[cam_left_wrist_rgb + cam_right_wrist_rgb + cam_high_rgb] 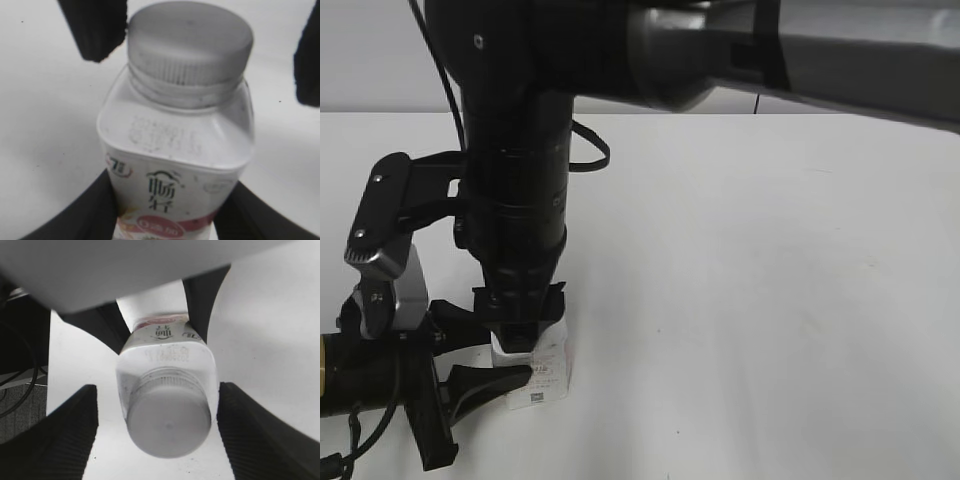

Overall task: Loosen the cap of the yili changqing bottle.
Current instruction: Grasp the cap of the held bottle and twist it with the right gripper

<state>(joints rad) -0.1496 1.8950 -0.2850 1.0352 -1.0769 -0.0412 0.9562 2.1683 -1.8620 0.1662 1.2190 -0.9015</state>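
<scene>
Left end effector (165, 210) pinches bottle (175, 165); right end effector (157, 430) spread — gaps flank cap (167, 422).

Matt ribbed plastic cap (190, 42); smooth white plastic bottle (175, 150); matt table (770, 300)

White bottle (175, 150) with a ribbed white cap (190, 42), its pale label printed with dark characters and a pink band; black fingers (97, 27); white surface (770, 300).
</scene>
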